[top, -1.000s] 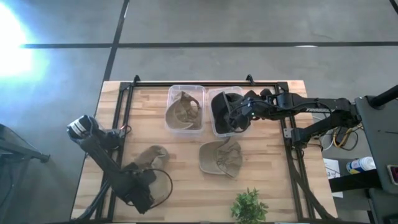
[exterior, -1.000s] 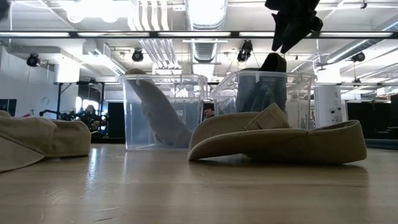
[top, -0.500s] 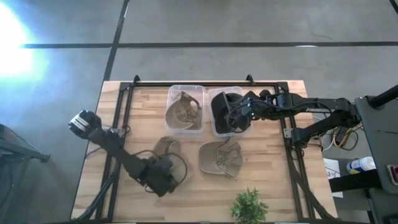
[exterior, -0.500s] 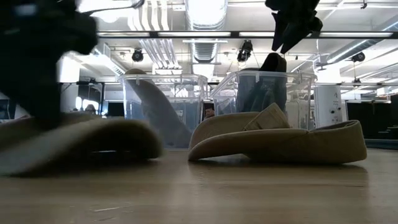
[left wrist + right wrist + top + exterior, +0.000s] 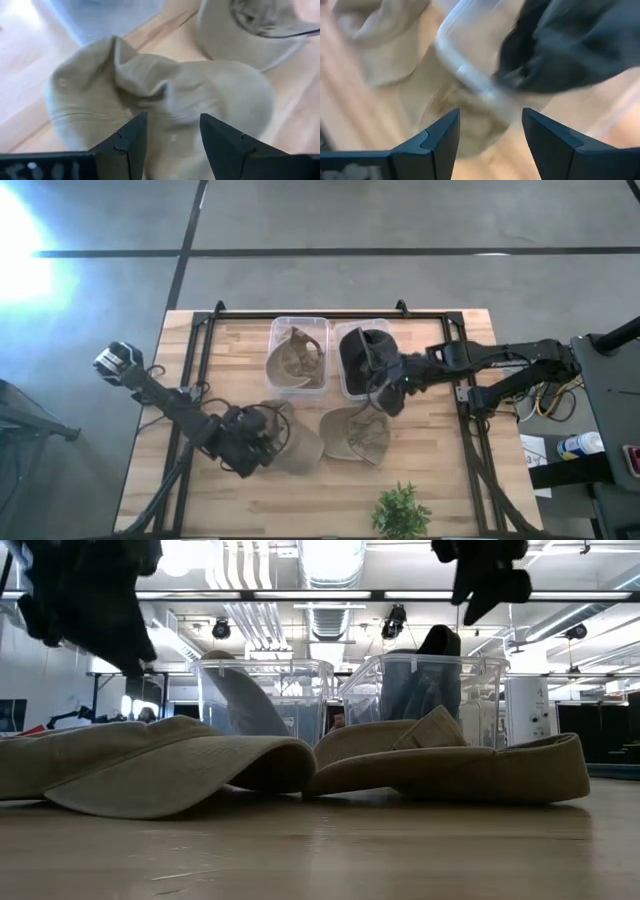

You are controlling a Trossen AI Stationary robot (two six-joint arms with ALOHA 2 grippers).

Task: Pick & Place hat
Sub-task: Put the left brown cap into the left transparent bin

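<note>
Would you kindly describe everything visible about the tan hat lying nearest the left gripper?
The tan hat looks like soft corduroy-like fabric, with a crumpled, folded crown and a broad brim. It lies on the wooden table, in front of the clear bin, beside a second tan hat; in the low view their edges appear to meet. The left gripper hangs open just over its crown, not gripping it.

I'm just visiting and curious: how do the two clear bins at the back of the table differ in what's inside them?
The left bin holds a tan hat, while the right bin holds a dark, nearly black hat. The right gripper hangs over the near edge of the right bin, fingers open; nothing hangs over the left bin. Both bins are clear plastic, stand side by side, and hold one hat each.
</note>
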